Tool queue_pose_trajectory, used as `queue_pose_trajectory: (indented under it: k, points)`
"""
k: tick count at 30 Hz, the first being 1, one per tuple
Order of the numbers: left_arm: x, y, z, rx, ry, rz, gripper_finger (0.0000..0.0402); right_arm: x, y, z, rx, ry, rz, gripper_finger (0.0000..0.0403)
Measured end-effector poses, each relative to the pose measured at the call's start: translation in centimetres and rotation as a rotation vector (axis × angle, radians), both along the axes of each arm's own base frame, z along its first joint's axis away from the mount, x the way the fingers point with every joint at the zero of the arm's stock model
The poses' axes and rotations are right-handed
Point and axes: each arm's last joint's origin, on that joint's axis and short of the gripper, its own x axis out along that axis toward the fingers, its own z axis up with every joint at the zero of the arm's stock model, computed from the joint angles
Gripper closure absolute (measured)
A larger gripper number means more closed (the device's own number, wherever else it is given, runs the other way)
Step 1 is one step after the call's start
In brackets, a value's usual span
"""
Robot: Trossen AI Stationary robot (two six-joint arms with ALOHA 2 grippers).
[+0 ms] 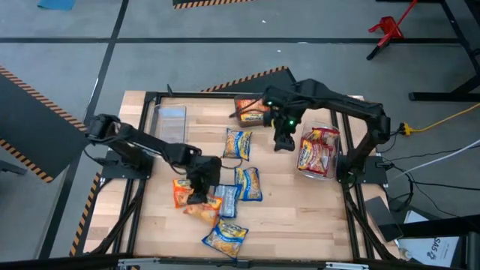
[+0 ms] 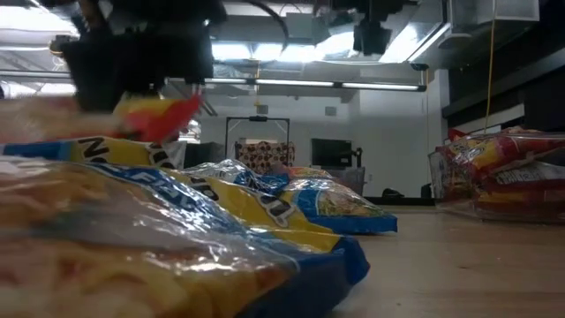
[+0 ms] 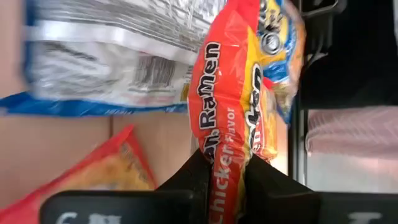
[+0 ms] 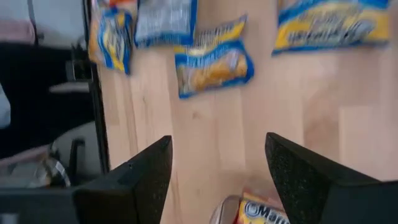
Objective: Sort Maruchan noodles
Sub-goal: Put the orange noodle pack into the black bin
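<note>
Left wrist view shows the left gripper (image 3: 227, 177) pinched shut on an orange packet (image 3: 236, 106) running lengthwise away from its fingers, near the table's (image 1: 300, 217) front-left; right gripper (image 4: 217, 180) hangs part open, empty.

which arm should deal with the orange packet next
The left. Its hand is already shut on the orange packet, over the loose pile. The right hand is open with nothing in it, near the bin of red packets.
</note>
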Motion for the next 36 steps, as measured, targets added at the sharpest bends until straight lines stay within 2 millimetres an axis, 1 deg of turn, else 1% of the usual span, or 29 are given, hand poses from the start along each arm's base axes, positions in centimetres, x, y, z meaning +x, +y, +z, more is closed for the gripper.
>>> queue_pose_trajectory:
  k: [5, 10, 13, 16, 18, 20, 23, 25, 29, 34, 36]
  points:
    - [-1.5, 2.3, 3.2, 0.03, -0.037, 0.133, 0.0364, -1.4, -0.1, 3.1, -0.055, -0.195, -0.066, 0.0162]
    - [-3.0, 5.0, 6.7, 0.077, -0.177, 0.319, 0.0364, -2.1, -0.3, 5.8, -0.156, -0.39, -0.183, 0.0162]
    - [-3.8, 7.0, 8.7, 0.16, -0.292, 0.506, 0.0364, -2.1, -0.5, 7.0, -0.205, -0.483, -0.262, 0.0162]
    - [-4.3, 8.7, 10.9, 0.219, -0.461, 0.707, 0.0364, -1.7, -0.6, 7.8, -0.2, -0.561, -0.318, 0.0162]
    - [-4.5, 9.5, 12.3, 0.232, -0.583, 0.8, 0.0364, -1.3, -0.7, 8.2, -0.179, -0.61, -0.353, 0.0162]
    - [-4.8, 10.1, 13.8, 0.217, -0.709, 0.844, 0.0364, -0.9, -0.8, 8.6, -0.139, -0.647, -0.401, 0.0162]
    - [-5.6, 10.5, 15.5, 0.193, -0.84, 0.866, 0.0364, -0.4, -0.8, 8.7, -0.082, -0.673, -0.396, 0.0162]
    - [-5.8, 10.5, 16.0, 0.198, -0.882, 0.865, 0.0364, 0.0, -0.9, 8.7, -0.087, -0.694, -0.385, 0.0162]
    - [-5.8, 10.5, 16.0, 0.212, -0.891, 0.856, 0.0364, 1.4, -1.3, 7.6, -0.077, -0.681, -0.366, 0.0162]
    - [-5.1, 10.6, 15.4, 0.205, -0.867, 0.833, 0.0364, 3.6, -1.5, 5.6, 0.03, -0.641, -0.259, 0.0162]
    - [-5.1, 10.6, 15.4, 0.222, -0.865, 0.821, 0.0364, 4.3, -1.5, 5.0, 0.069, -0.632, -0.218, 0.0162]
